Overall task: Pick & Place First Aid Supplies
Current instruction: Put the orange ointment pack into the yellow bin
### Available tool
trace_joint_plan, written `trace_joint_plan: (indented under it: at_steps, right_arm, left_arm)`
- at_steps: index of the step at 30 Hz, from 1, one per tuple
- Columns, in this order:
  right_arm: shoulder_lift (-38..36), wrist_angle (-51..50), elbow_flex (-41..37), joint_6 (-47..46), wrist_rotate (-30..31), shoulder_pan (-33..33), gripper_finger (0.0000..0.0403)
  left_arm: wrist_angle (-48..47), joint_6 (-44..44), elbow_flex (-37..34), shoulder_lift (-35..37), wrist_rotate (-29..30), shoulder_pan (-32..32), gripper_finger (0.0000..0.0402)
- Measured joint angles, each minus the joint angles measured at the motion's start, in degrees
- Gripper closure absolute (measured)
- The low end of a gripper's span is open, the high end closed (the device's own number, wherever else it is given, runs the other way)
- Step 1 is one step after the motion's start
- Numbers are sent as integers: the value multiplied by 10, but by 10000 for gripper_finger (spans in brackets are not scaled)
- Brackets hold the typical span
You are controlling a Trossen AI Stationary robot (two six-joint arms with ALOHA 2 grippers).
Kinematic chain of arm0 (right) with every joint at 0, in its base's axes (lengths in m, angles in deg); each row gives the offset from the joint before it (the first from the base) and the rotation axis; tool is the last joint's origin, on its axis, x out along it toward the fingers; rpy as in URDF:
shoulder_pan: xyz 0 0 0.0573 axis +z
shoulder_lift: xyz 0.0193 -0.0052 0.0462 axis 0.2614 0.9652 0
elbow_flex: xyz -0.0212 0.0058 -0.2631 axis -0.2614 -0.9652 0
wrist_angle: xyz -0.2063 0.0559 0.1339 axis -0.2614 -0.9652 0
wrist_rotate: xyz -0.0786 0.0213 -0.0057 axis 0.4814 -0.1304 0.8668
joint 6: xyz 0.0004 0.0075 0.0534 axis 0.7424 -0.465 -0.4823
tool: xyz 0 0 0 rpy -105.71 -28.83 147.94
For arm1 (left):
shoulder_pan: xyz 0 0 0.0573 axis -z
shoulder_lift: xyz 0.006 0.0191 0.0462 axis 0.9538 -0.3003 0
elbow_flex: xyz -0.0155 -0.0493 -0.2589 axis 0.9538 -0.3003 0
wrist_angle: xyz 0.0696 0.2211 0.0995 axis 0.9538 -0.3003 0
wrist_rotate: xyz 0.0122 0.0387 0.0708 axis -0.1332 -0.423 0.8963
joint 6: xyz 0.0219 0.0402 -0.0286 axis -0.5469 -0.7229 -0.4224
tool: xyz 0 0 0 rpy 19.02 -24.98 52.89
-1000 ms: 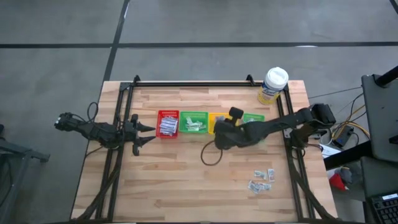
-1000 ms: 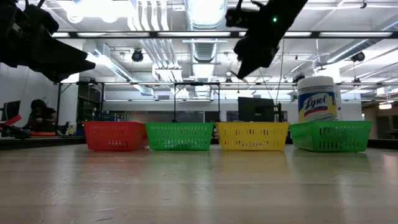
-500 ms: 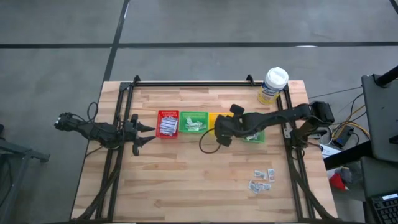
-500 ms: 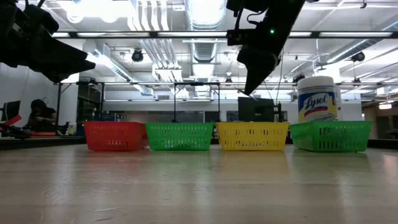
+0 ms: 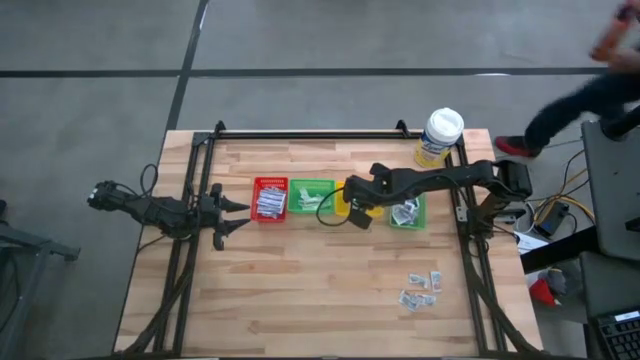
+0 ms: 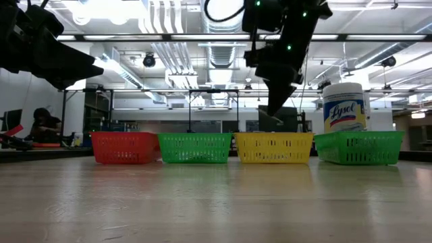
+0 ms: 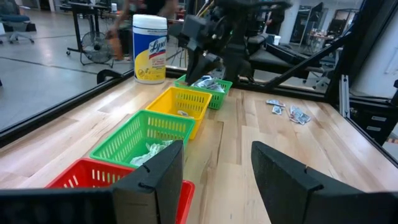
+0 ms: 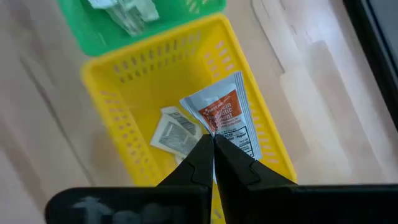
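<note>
While pinched over the yellow tray (image 8: 118,93), the packet (image 8: 225,118) shows white-and-orange print.

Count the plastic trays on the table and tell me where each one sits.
4, in one row across the table: red tray nearest the left arm, green tray next, yellow tray under the right gripper, and a second green tray nearest the tub.

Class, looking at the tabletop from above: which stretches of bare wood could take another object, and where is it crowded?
Free: the wood between the tray row and the near edge, left of the loose packets; also the strip behind the trays, left of the tub. Crowded: the tray row, where the right gripper hangs.
</note>
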Motion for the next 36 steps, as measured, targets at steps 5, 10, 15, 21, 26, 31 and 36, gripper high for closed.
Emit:
trace_joint_plan:
  at_steps: [5,10,15,21,26,31,36]
  right_arm:
    - [30,1,0,16,-24,-12,394]
    - [56,6,0,18,-27,-18,394]
    - [90,9,0,32,-52,-21,394]
    - [108,12,0,43,-51,-24,394]
    - [101,12,0,50,-51,-23,394]
    - [99,14,0,60,-51,-23,390]
    - [98,15,0,68,-51,-23,358]
  left_arm:
    - [0,0,0,0,0,0,213]
    - [0,0,0,0,0,0,213]
    - [0,0,0,0,0,0,213]
    - [0,0,0,0,0,0,213]
    - [0,0,0,0,0,0,213]
    - [0,0,0,0,0,0,213]
    - [0,0,0,0,0,0,213]
